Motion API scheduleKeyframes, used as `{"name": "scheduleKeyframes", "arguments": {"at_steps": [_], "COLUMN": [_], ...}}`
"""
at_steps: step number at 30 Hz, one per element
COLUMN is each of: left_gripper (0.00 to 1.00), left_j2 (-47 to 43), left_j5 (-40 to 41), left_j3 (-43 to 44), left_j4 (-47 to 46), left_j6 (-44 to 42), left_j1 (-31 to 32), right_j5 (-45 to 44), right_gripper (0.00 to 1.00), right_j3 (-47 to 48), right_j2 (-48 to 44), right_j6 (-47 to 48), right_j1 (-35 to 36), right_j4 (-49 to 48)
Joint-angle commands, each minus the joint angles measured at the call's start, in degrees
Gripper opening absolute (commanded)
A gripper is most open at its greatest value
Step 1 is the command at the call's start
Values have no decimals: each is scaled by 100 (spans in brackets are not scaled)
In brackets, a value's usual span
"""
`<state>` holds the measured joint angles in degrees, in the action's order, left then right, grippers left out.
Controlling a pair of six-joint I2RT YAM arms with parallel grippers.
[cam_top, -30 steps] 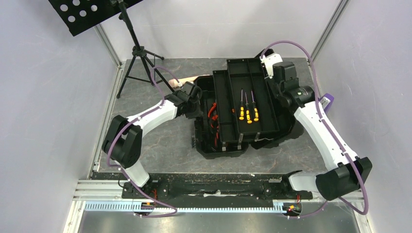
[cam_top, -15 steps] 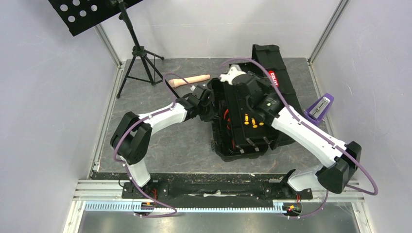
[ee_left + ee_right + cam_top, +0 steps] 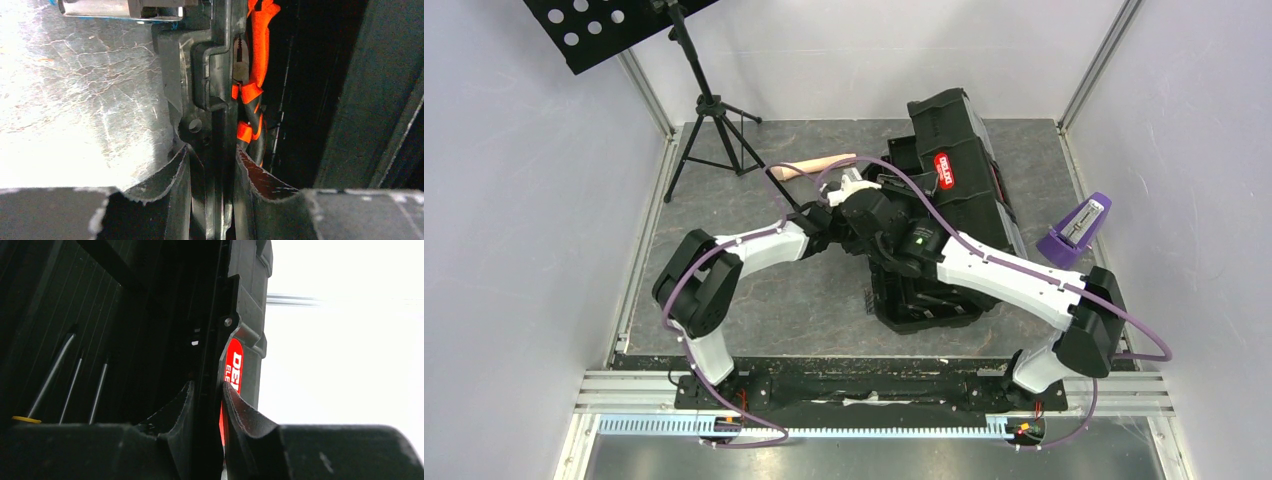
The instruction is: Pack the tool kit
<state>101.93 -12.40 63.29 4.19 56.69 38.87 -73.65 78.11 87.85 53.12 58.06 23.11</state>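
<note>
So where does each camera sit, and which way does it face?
Top external: above, behind the arms, looking down on the table; both arms show.
Left wrist: on the left gripper, looking along its fingers, clamped on the toolbox wall by the pliers.
Right wrist: on the right gripper, fingers clamping the lid edge.
Shared: top and right wrist both show the red label.

The right arm hides the toolbox interior.

Fingers astride the toolbox lid edge — red label just right, three screwdriver shafts left.
</note>
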Motion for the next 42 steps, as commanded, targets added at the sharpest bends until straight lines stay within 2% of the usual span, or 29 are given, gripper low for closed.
{"name": "scheduleKeyframes", "arguments": {"at_steps": [1,8,13,18,24,26,33,39,42], "left_gripper": [35,36,43,47,57,60,61,64,64], "left_j2": [-323,-862,-1085,-1105,-1195,-1224,-1163,-1079,-1167], "left_j5": [-760,-626,-656,-693,-679,-620,-566,-461,-347], "left_j3": [-185,-410,-718,-1143,-1714,-1812,-2044,-2532,-2739], "left_j4": [-1262,-1377,-1811,-2292,-3276,-3403,-3839,-4841,-4977], "left_j6": [603,623,802,1048,1406,1427,1533,1952,1969], "left_j1": [200,200,200,206,210,208,208,201,191], "right_j5": [-362,-308,-196,59,518,703,1672,2555,2900], "right_gripper": [0,0,3,7,11,13,19,23,24], "right_j3": [25,-449,-681,-525,-186,-89,312,533,589], "right_j2": [-304,-685,-667,-514,-394,-371,-289,-273,-280], "right_j6": [459,282,-14,-698,-1416,-1601,-2372,-2928,-3139], "right_j1": [270,82,82,91,210,223,239,242,241], "right_j4": [-644,-658,-492,132,729,858,1306,1402,1415]}}
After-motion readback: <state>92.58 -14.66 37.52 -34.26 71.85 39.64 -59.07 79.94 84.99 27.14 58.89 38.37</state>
